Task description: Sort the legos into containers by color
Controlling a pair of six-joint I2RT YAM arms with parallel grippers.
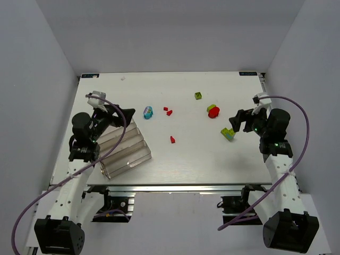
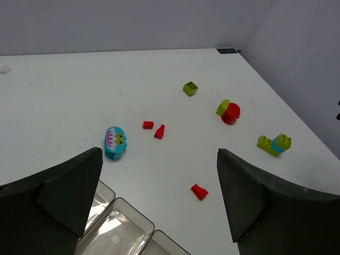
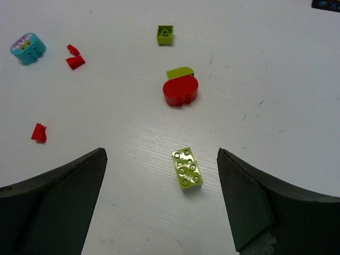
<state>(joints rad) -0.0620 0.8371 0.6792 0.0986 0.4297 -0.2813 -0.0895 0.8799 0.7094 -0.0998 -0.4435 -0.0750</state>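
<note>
Clear joined troughs (image 1: 125, 151) lie at the left, and their corner shows in the left wrist view (image 2: 122, 234). My left gripper (image 1: 112, 114) (image 2: 159, 159) is open and empty above their far end. A cyan brick with a face (image 1: 147, 112) (image 2: 115, 142) (image 3: 28, 48) lies beyond it. Small red bits (image 1: 172, 139) (image 2: 199, 192) (image 3: 39, 133) are scattered mid-table. My right gripper (image 1: 238, 121) (image 3: 159, 159) is open and empty, with a lime and cyan brick (image 1: 228, 134) (image 3: 187, 169) (image 2: 274, 143) on the table well below and beyond its fingers.
A red round brick joined to a lime piece (image 1: 213, 111) (image 3: 180, 90) (image 2: 230, 113) and a small lime brick (image 1: 198, 95) (image 3: 165, 34) (image 2: 190, 88) lie farther back. Two more red bits (image 1: 168, 111) (image 3: 75, 62) (image 2: 159, 132) sit near the cyan brick. Grey walls enclose the table.
</note>
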